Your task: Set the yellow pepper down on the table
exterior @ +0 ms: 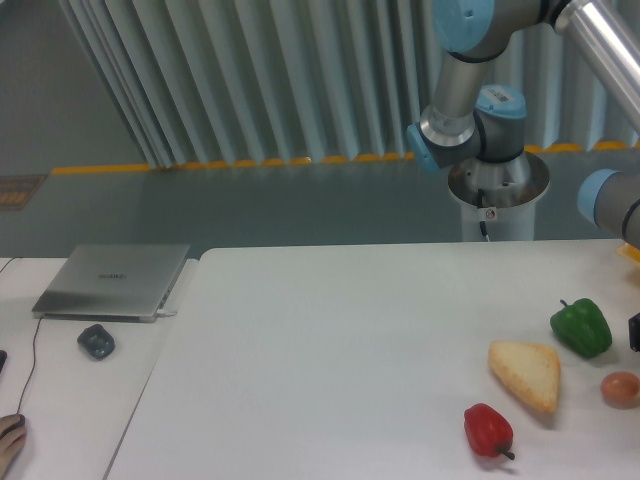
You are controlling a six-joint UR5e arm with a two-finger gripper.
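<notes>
Trouble lies at the right edge: the gripper (635,333) shows only as a dark sliver beside the green pepper (581,327), so its opening cannot be told. The yellow pepper (633,252) — 1 sliver above that green pepper — lies at the back right edge of the table (330,360).

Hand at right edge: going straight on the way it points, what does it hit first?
Mostly out of frame. If the hand points down, likely bare table, close to the round brown item; depth unclear.
</notes>
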